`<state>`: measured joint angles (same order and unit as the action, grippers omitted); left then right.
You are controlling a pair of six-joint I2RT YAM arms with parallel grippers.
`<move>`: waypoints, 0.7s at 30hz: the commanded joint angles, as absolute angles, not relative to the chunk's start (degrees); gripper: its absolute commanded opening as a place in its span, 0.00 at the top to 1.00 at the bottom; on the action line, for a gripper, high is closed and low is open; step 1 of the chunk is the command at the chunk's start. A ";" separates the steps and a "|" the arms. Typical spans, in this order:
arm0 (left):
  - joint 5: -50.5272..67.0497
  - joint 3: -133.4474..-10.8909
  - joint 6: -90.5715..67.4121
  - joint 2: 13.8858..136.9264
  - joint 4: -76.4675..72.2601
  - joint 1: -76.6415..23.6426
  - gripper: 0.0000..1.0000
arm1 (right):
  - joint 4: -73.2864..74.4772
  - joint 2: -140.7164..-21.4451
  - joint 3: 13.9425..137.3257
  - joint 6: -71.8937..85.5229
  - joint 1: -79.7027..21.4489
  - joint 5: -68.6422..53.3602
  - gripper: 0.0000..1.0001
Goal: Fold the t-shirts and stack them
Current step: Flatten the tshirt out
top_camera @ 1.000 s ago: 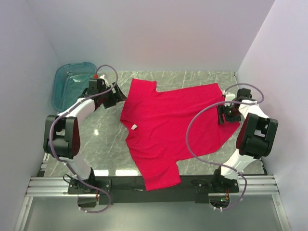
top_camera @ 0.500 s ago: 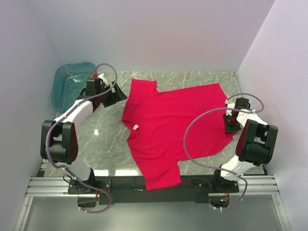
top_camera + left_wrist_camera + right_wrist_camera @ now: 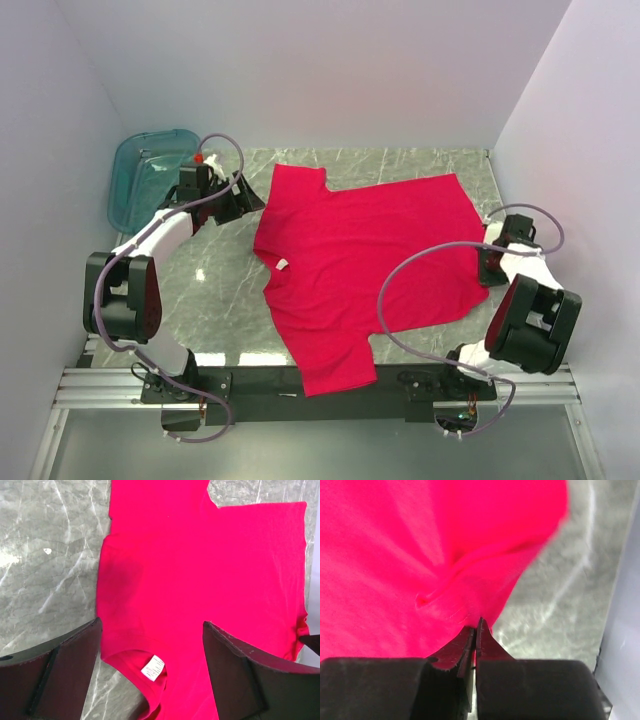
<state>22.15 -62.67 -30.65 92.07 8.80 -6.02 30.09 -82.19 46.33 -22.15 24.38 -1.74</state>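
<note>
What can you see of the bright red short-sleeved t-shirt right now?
The bright red short-sleeved t-shirt looks like soft cloth, spread nearly flat on the grey marble table, collar to the left with a small white neck label showing, hem to the right. One sleeve points to the far wall; the other reaches over the black base rail. The right gripper is shut on the hem edge, puckering it. The open left gripper hangs over the collar end, not gripping.

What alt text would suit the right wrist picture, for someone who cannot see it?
The right gripper, seen from its own wrist, is shut on the edge of a bright red t-shirt, and the cloth puckers just beyond its black tips. Grey marbled table shows to the right.
</note>
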 commanded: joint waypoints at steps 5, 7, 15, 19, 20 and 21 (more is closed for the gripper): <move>24.52 -62.31 -29.71 89.56 6.07 -5.98 0.13 | 31.90 -72.17 38.33 -28.90 34.62 -0.44 0.83; 24.87 -62.31 -29.97 89.74 5.89 -5.98 0.13 | 32.43 -68.66 35.26 -33.21 39.71 -0.35 0.39; 24.87 -64.33 -30.32 91.58 5.80 -5.89 0.14 | 37.51 -58.80 37.17 -42.43 45.97 -14.82 0.07; 23.91 -67.93 -30.76 95.26 5.28 -5.98 0.14 | 48.58 -64.23 45.59 -53.94 45.27 -40.47 0.04; 23.73 -69.16 -30.85 96.67 5.27 -5.98 0.16 | 52.43 -66.16 47.18 -55.79 42.74 -44.08 0.05; 23.73 -72.48 -30.68 98.33 5.62 -5.98 0.17 | 53.43 -70.53 48.76 -56.33 41.06 -48.99 0.08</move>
